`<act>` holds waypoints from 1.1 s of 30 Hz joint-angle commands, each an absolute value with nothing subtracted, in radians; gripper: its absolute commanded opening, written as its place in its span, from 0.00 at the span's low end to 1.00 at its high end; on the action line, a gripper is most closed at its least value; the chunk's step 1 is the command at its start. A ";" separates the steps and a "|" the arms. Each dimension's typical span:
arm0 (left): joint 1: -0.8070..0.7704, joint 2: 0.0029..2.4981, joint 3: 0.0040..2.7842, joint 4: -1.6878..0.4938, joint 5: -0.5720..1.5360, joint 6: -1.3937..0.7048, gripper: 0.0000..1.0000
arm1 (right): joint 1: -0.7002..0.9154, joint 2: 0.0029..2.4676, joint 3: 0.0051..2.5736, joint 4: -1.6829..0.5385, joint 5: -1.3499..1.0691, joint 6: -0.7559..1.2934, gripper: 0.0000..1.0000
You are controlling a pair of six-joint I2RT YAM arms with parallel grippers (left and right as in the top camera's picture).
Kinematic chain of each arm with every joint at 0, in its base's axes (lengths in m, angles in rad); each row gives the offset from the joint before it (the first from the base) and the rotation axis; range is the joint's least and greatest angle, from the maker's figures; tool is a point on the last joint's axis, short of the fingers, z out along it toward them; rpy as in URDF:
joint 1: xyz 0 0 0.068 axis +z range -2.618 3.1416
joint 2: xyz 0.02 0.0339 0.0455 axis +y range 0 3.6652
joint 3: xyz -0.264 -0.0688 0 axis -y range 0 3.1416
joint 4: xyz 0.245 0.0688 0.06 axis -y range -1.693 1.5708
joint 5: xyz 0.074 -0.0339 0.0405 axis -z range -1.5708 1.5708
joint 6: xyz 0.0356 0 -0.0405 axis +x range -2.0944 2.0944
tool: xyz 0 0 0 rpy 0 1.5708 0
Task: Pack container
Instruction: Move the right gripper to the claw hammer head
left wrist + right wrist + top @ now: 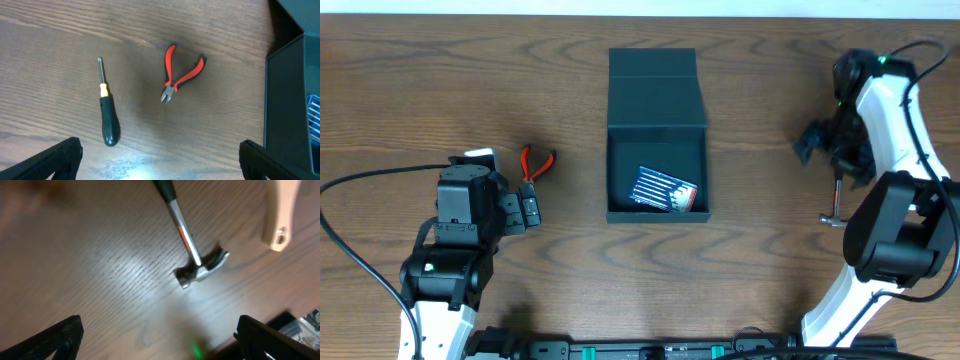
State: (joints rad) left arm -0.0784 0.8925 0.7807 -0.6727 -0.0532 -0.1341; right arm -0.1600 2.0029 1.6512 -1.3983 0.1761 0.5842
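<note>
Teal-green container (655, 150) is laid open, a striped packet (665, 190) inside; left gripper (160, 150) and right gripper (159, 325) are spread wide.

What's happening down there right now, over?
Left pincer, right pincer open, empty. Container open, blue packet inside. Pliers, screwdriver, hammer lie outside. Nothing blocking it.

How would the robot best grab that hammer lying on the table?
Grip the hammer by its slim shaft, just behind the head, coming straight down from above. It lies flat, and the heavy head would likely tip it if held farther back.
</note>
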 commanded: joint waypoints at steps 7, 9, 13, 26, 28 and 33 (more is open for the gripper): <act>-0.072 0.894 0.800 -0.674 -0.064 -0.132 0.99 | -0.211 1.698 1.324 -1.131 0.201 0.625 0.99; -0.072 0.894 0.800 -0.675 -0.064 -0.132 0.99 | -0.211 1.629 1.242 -1.056 0.202 0.630 0.99; -0.072 0.894 0.800 -0.684 -0.064 -0.132 0.99 | -0.210 1.564 1.144 -0.973 0.207 0.651 0.99; -0.072 0.894 0.800 -0.702 -0.064 -0.132 0.99 | -0.243 1.563 0.933 -0.748 0.172 0.745 0.99; -0.072 0.894 0.800 -0.702 -0.064 -0.132 0.99 | -0.247 1.564 0.933 -0.743 0.172 0.748 0.99; -0.072 0.894 0.800 -0.702 -0.064 -0.132 0.99 | -0.257 1.563 0.932 -0.735 0.172 0.836 0.99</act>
State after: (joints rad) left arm -0.0784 0.8925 0.7807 -0.6998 -0.0532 -0.1341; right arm -0.2428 1.5658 0.9371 -0.7380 0.1696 0.7601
